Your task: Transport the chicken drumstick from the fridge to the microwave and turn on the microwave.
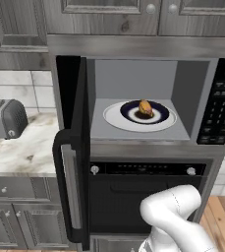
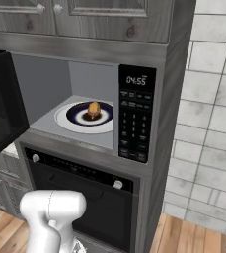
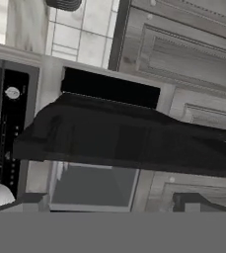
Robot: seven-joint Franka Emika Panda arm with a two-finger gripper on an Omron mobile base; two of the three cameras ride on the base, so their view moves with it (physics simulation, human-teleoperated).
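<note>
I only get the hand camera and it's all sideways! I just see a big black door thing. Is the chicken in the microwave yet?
Observer: Yes. The chicken drumstick sits on a dark blue plate on the white turntable inside the microwave.
Operator: Is the door shut?
Observer: No, the microwave door stands wide open, swung out to the left.
Operator: Is the microwave running?
Observer: No, its door is open. Its display shows 04:55 above the button panel.
Operator: What's under it?
Observer: A black oven with two knobs, door closed.
</note>
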